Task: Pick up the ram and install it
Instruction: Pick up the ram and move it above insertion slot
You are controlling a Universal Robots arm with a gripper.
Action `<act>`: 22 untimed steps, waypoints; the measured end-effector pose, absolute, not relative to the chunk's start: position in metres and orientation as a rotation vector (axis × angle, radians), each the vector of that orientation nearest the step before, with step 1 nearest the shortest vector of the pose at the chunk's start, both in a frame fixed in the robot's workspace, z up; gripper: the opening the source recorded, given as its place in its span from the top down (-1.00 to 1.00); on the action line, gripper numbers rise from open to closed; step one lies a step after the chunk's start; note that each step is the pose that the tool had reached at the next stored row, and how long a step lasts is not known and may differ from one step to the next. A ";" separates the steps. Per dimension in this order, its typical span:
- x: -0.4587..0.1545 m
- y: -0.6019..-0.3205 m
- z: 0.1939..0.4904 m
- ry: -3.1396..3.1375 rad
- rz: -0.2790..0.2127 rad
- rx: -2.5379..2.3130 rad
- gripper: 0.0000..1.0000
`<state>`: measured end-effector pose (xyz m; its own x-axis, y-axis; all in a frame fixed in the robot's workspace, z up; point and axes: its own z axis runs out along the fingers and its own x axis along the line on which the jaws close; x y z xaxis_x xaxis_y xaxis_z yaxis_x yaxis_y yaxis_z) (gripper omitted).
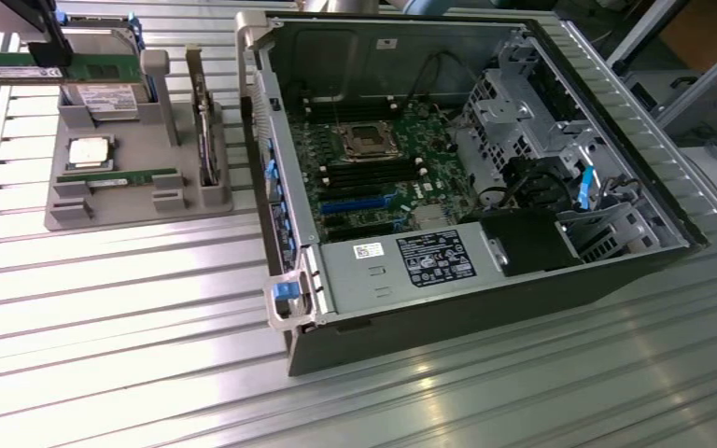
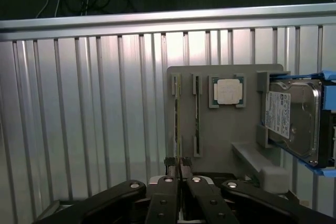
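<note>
Ribbed metal table [image 1: 147, 308]; at the exterior view's 10 o'clock the gripper [image 1: 49, 63] hangs down, pinching the ram [image 1: 97, 68]; the wrist view shows fingertips [image 2: 170, 165] pressed close over the tray [image 2: 226, 129].

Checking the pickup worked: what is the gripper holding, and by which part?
The gripper holds the ram, pinched at its upper long edge above the tray.

A robotics lab or assembly workshop. A ribbed aluminium tabletop [image 1: 147, 308] carries a grey parts fixture [image 1: 122, 210] with a processor [image 1: 90, 152] and a hard drive [image 1: 107, 96] just below the claw [image 1: 49, 70], which pinches the ram [image 1: 97, 67]. An opened computer case [image 1: 458, 327] stands well off from the claw, with aluminium frame struts [image 1: 695, 65] beyond.
</note>
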<state>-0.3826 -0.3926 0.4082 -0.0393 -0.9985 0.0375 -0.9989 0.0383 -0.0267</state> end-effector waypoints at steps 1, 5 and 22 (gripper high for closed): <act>-0.383 -0.393 0.409 -2.257 0.071 2.171 0.76; -0.383 -0.393 0.411 -2.257 0.071 2.171 0.76; -0.360 -0.393 0.413 -2.256 0.073 2.171 0.76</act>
